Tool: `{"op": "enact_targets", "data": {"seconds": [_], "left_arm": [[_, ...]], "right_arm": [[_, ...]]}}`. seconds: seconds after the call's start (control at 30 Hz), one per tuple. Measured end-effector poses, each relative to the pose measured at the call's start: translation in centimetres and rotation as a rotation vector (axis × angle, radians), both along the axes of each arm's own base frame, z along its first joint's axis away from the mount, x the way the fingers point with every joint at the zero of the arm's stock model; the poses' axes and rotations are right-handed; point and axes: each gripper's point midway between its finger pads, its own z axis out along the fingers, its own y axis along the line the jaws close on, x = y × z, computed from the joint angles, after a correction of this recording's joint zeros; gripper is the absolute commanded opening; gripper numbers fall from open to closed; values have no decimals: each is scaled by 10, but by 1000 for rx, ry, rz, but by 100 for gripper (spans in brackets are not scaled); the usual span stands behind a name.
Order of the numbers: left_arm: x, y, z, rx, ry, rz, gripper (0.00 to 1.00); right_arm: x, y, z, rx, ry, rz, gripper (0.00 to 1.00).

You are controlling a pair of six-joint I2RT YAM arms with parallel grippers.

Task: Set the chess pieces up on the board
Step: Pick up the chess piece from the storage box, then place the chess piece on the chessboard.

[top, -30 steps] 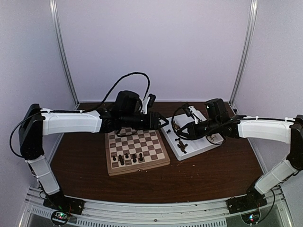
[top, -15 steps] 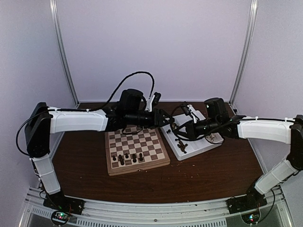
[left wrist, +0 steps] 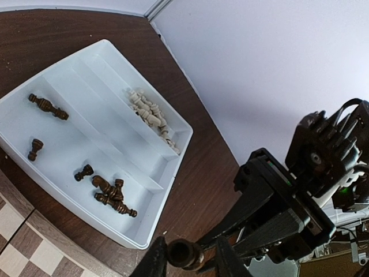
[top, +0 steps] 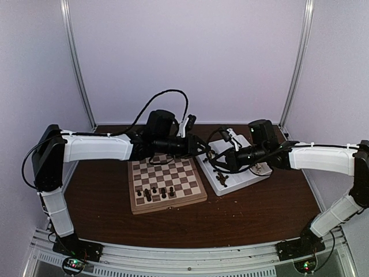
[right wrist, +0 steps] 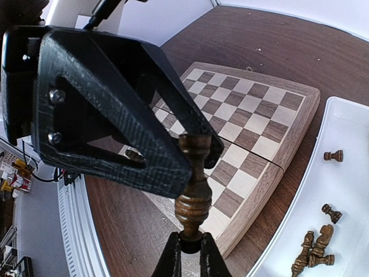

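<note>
Top external view: on the brown desk (top: 259,213), the chessboard (top: 167,179) carries only a handful of dark pieces (top: 155,193) near its front edge, so most of the setup remains. The white tray (left wrist: 86,104) beside it holds loose dark pieces (left wrist: 112,196) and a pale heap (left wrist: 151,115). Between board and tray, the right claw (right wrist: 190,242) pinches a tall dark piece (right wrist: 193,190) by its base. The left claw (left wrist: 187,254) brackets its top, crowding it, and I cannot tell whether it grips.

The left gripper (left wrist: 187,261) has moved slightly right beside the white tray (left wrist: 86,104), meeting the right gripper (right wrist: 190,254). Its jaws have narrowed around the top of the dark chess piece (right wrist: 193,193) that the right gripper holds.
</note>
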Motion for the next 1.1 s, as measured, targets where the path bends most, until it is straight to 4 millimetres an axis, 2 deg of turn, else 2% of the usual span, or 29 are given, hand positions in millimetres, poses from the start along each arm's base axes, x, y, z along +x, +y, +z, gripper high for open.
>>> {"op": "enact_targets", "data": {"seconds": [0.27, 0.5, 0.67, 0.77, 0.87, 0.97, 1.1], "left_arm": [[3, 2, 0, -1, 1, 5, 12], [6, 5, -2, 25, -30, 12, 9], [10, 18, -4, 97, -83, 49, 8], [10, 35, 7, 144, -141, 85, 8], [4, 62, 20, 199, -206, 132, 7], [-10, 98, 26, 255, -254, 182, 7], [-34, 148, 21, 311, -286, 245, 7]], "right_arm": [[-3, 2, 0, 3, 0, 16, 2], [-2, 1, 0, -2, -4, 12, 1], [0, 0, -2, -12, -10, -4, 1], [6, -5, -7, -41, -14, -47, 1], [15, -13, -15, -91, -17, -111, 1], [24, -21, -21, -132, -27, -173, 2], [37, -31, -26, -173, -47, -260, 0]]}}
